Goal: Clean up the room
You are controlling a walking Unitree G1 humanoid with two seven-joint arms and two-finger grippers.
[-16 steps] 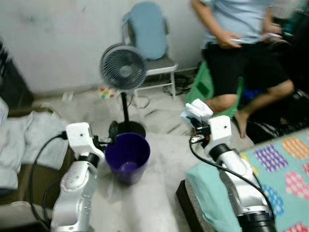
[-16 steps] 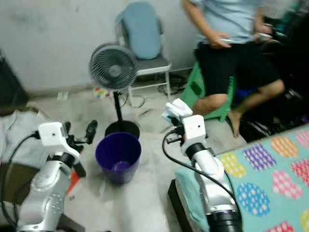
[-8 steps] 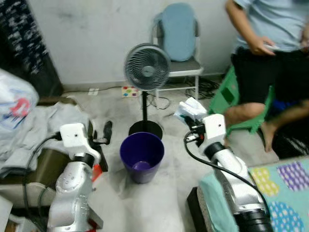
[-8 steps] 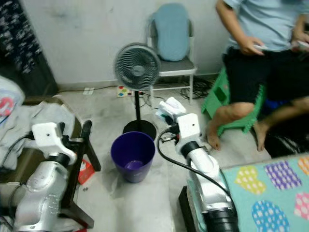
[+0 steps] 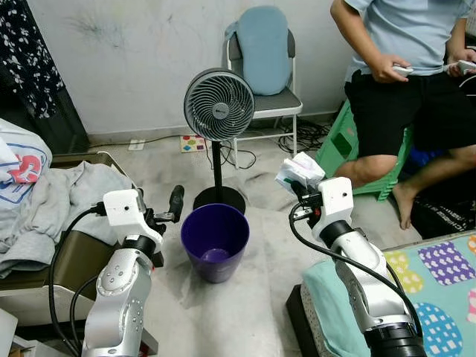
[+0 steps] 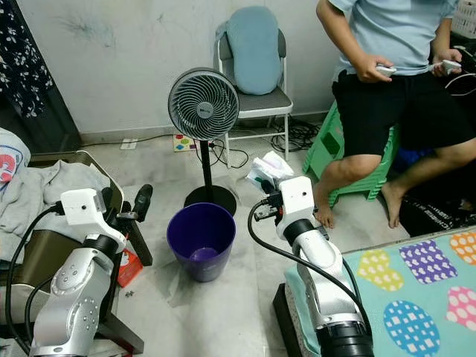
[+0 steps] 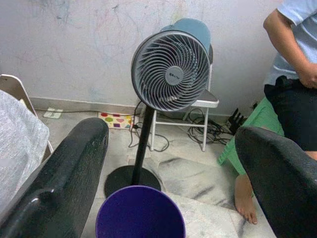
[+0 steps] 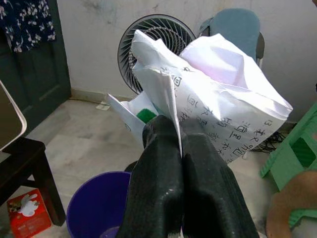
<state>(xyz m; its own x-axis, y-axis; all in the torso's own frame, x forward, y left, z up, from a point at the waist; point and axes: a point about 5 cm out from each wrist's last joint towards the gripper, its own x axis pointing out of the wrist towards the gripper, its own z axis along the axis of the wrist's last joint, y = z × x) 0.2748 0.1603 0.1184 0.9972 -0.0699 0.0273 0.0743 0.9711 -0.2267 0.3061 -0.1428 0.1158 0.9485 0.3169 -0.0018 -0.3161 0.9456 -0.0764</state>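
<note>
Hidden: bin [image 5: 215, 239] bottom partly shadowed.
Right gripper [image 8: 181, 148]: clamped on crumpled paper [image 8: 218, 111], right of bin.
Left gripper [image 5: 172, 208]: fingers spread, empty, beside bin's rim.

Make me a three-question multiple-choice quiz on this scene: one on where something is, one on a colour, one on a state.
1. The round purple plastic bin stands:
A. on the bed
B. on the floor before the grey pedestal fan
C. on the chair

2. The stool under the seated person is:
A. green
B. red
C. white

3. The right end effector is:
A. open, bare
B. shut on crumpled white printed paper
C. inside the bin

Answers: 1 B, the bin sits by the fan's base; 2 A, green plastic shows; 3 B, the fingers pinch the paper.
</note>
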